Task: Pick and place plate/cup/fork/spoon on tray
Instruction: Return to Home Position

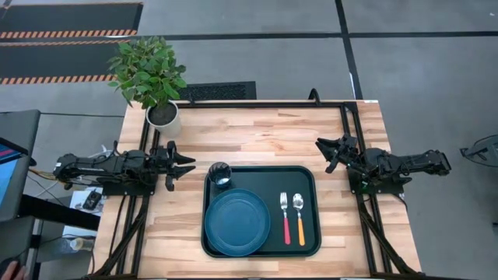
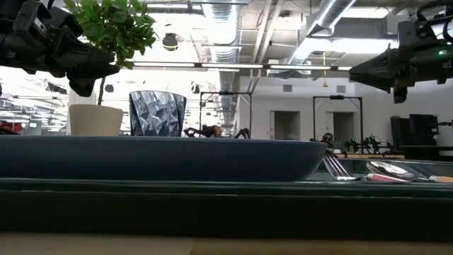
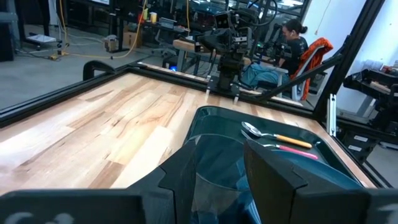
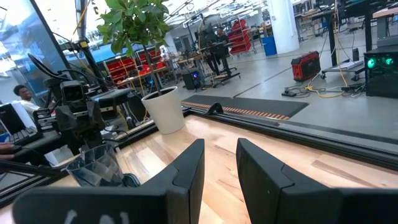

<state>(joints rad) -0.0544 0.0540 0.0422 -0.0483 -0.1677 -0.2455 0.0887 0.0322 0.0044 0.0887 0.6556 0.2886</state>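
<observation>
The dark green tray [image 1: 311,183] lies on the table's near middle. On it rest the blue plate [image 1: 237,221], the dark grey cup [image 1: 219,174] upright at the tray's far left corner, the red-handled fork [image 1: 285,218] and the orange-handled spoon [image 1: 299,218] side by side. My left gripper [image 1: 187,165] is open, above the table left of the cup, touching nothing. My right gripper [image 1: 328,153] is open, above the table beyond the tray's far right corner. The cup also shows in the left wrist view [image 3: 217,168].
A white pot with a green plant [image 1: 162,115] stands at the table's far left corner. Bare wood lies beyond the tray. A person [image 3: 292,43] sits in the room beyond the table's right side, another [image 4: 23,94] beyond its left side.
</observation>
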